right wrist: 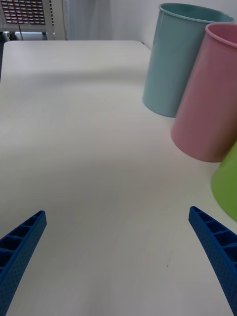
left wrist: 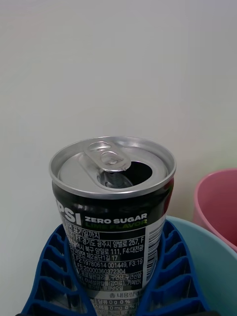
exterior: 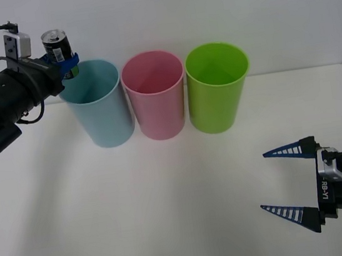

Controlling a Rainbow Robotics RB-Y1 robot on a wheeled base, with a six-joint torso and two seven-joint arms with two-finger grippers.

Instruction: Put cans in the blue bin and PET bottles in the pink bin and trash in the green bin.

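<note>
Front view: white desk [exterior: 170, 216], then blue bin [exterior: 100, 106], pink bin [exterior: 155, 95] and green bin [exterior: 218, 87] in a row. Left gripper [exterior: 69, 64] has its fingers clamped on the can [exterior: 56, 44], raised at the blue bin's outer rim. Right gripper [exterior: 290, 191] waits nearby, fingers spread. Next: centre over the blue bin, release.

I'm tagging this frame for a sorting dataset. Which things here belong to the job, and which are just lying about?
Part of the job:
- can, held in the left tool above the blue bin's near rim
- blue bin
- pink bin
- green bin
- right tool, open, waiting low over the table

Just lying about:
- white table
- grey device beyond the table's far end
</note>
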